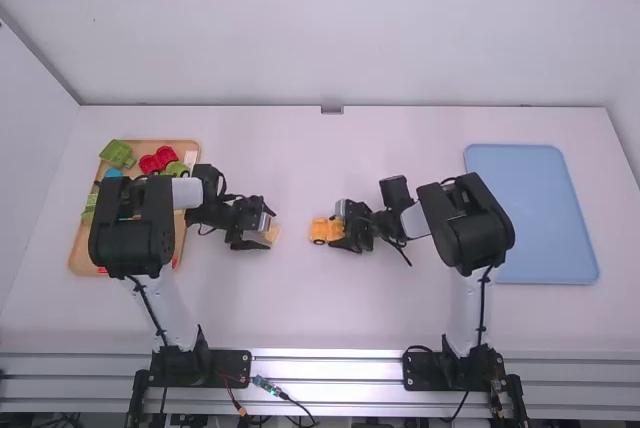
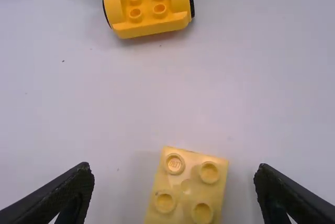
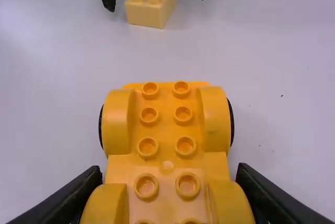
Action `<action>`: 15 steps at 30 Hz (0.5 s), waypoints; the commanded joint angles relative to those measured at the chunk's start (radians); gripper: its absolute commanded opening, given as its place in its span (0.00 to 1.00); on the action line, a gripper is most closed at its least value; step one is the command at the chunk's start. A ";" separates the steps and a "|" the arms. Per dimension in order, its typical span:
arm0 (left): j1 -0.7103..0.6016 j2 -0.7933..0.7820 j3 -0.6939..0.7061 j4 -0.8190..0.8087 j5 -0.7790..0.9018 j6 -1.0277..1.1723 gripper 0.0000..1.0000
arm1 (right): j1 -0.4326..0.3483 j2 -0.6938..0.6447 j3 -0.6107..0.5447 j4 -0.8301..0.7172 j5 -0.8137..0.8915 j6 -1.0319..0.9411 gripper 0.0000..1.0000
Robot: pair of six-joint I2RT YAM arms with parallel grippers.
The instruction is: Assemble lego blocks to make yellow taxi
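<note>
Left of the table's middle, my left gripper (image 1: 268, 232) points right, toward the other arm. A pale yellow four-stud block (image 2: 189, 187) stands between the fingers of my left gripper (image 2: 174, 177), with space on both sides. My right gripper (image 1: 340, 230) faces it from across a short gap, opening around an orange-yellow wheeled car base (image 1: 319, 231). In the right wrist view my right gripper (image 3: 168, 179) has its fingers at the sides of the car base (image 3: 166, 130), studs up. The pale block (image 3: 146, 12) is farther off there, between the left gripper's fingers.
A wooden tray (image 1: 82, 253) with green, red and blue pieces lies at the far left, partly beneath the left arm. On the right is a blue tray (image 1: 535, 213), beyond the right arm. The white table (image 1: 310, 308) lies around both grippers.
</note>
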 commanded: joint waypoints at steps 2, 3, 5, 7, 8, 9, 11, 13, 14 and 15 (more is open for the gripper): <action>0.002 0.014 0.024 -0.022 0.036 0.012 0.81 | 0.001 0.017 -0.005 -0.006 0.018 0.010 0.66; 0.002 0.014 0.026 -0.022 0.035 0.012 0.81 | 0.001 0.017 -0.005 -0.006 0.018 0.010 0.66; 0.002 0.015 0.027 -0.022 0.033 0.012 0.78 | 0.001 0.017 -0.005 -0.007 0.017 0.010 0.66; 0.003 0.015 0.027 -0.022 0.035 0.012 0.77 | 0.001 0.017 -0.005 -0.006 0.018 0.010 0.66; 0.003 0.015 0.024 -0.022 0.036 0.023 0.76 | 0.001 0.017 -0.005 -0.007 0.017 0.010 0.66; 0.002 0.015 0.024 -0.027 0.037 0.030 0.74 | 0.001 0.017 -0.005 -0.007 0.018 0.010 0.66; 0.002 0.015 0.024 -0.029 0.033 0.025 0.73 | 0.001 0.017 -0.005 -0.006 0.018 0.010 0.70; 0.003 0.015 0.024 -0.034 0.026 0.025 0.72 | 0.001 0.017 -0.005 -0.006 0.018 0.010 0.76; 0.002 0.015 0.020 -0.032 0.025 0.023 0.71 | 0.001 0.017 -0.005 -0.007 0.017 0.010 0.80; 0.002 0.015 0.019 -0.031 0.026 0.023 0.71 | 0.001 0.017 -0.005 -0.007 0.017 0.010 0.80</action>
